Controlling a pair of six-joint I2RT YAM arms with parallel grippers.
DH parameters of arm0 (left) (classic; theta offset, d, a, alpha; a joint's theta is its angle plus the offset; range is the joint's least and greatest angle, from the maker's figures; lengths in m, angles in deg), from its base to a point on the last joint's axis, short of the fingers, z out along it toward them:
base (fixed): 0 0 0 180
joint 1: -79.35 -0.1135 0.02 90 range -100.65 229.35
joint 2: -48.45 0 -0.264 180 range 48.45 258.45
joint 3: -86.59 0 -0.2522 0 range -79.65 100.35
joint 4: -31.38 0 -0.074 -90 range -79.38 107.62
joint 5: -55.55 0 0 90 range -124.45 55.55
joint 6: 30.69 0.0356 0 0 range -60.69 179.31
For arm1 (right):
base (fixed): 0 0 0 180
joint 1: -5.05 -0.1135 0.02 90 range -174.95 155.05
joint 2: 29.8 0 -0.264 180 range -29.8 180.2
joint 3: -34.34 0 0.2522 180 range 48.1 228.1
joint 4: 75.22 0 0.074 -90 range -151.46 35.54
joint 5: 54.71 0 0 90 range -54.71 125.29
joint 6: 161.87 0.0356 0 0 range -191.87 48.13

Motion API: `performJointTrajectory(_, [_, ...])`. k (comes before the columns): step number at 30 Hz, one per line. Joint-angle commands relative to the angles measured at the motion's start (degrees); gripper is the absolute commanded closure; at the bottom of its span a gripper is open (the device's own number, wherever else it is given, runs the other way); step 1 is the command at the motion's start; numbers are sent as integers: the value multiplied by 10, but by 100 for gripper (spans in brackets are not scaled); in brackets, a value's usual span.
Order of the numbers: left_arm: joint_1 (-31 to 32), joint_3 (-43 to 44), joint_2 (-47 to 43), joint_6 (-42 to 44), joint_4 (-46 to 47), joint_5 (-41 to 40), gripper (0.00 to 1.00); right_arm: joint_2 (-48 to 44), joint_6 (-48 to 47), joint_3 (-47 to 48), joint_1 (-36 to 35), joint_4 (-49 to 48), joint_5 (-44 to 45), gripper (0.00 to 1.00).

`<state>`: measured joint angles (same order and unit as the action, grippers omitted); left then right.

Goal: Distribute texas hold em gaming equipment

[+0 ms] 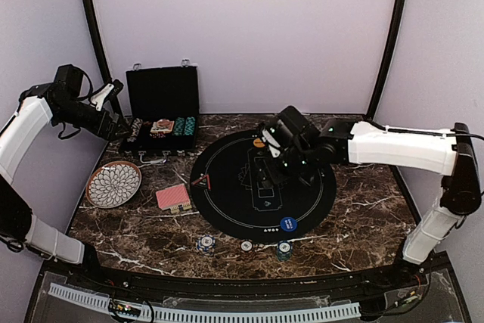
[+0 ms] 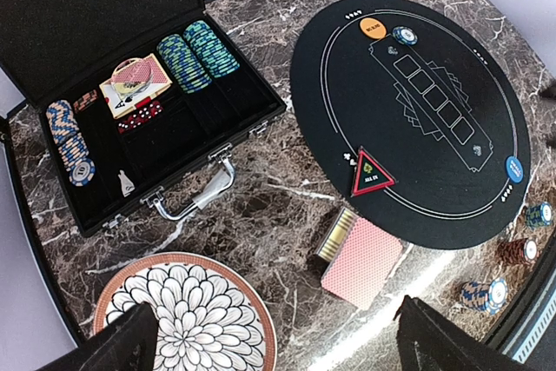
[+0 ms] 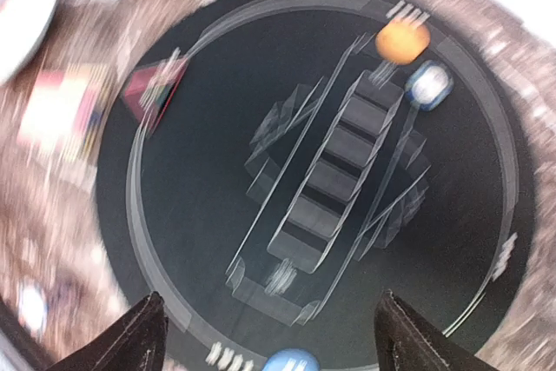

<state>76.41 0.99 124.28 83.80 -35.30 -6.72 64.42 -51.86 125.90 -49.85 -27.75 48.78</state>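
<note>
Both your left pincer [image 2: 278, 317] and right pincer [image 3: 269, 303] gape wide, empty; red-backed cards [image 2: 362, 261] lie stacked on the table [image 2: 261, 206].

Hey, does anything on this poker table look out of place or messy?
Nothing spilled or damaged. The red-backed deck lies skewed on the marble just off the black mat, and a few loose cards sit crooked in the open case.

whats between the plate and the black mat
The red-backed cards lie between the plate and the mat, closer to the mat. The top view shows this most clearly.
</note>
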Motion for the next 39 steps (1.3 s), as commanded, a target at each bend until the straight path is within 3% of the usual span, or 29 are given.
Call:
performJointTrajectory(1, [4,13,-10,6,-16,0,1,-57,73,-79,-65,45,5,15])
performJointTrajectory(8, [5,26,-6,-1,-22,9,1,-95,158,-164,-148,76,-17,13])
performJointTrajectory(12, [5,27,-8,-2,-24,10,1,-96,180,-202,-166,67,-43,17])
performJointTrajectory(39, [5,27,-12,5,-25,11,1,-8,161,-223,-172,9,-74,28])
